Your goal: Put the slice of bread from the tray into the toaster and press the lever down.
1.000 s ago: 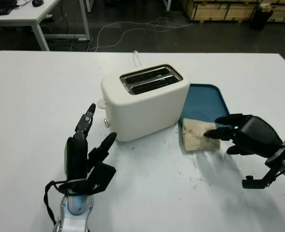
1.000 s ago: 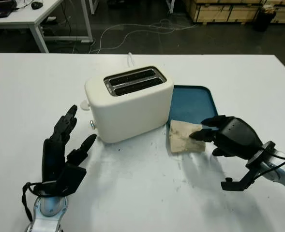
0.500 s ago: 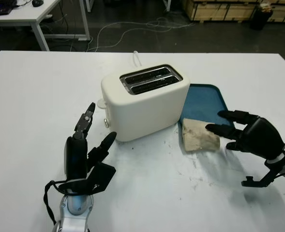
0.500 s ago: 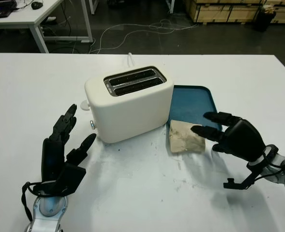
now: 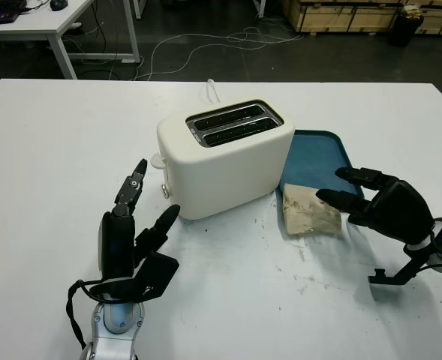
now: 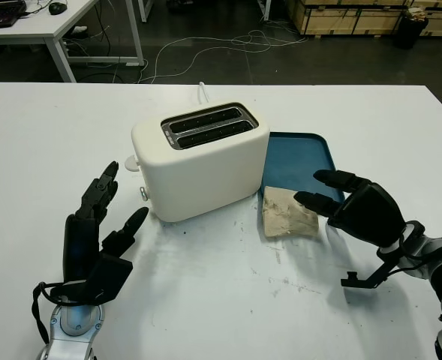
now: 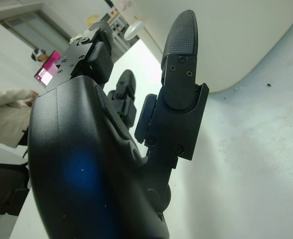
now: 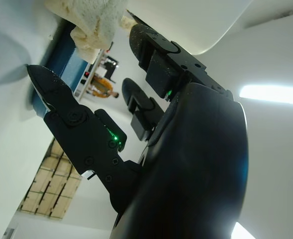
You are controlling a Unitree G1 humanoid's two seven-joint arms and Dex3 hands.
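The left robot hand [image 5: 134, 236] is nearest, open and holding nothing, raised over the white surface [image 5: 48, 150] before the toaster [image 5: 224, 157]. The right robot hand [image 5: 382, 206] is open just beside the bread [image 5: 307, 210], which lies half on the blue tray [image 5: 318, 157], right of the toaster.

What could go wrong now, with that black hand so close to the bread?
The slice of bread lies half off the blue tray, hanging over its near edge onto the table. The open right hand beside it could shove it further off rather than lift it. Crumbs already lie on the table, so a tight pinch may tear it. The toaster has narrow slots, so a tilted slice could catch. The left hand waits open, near the toaster.
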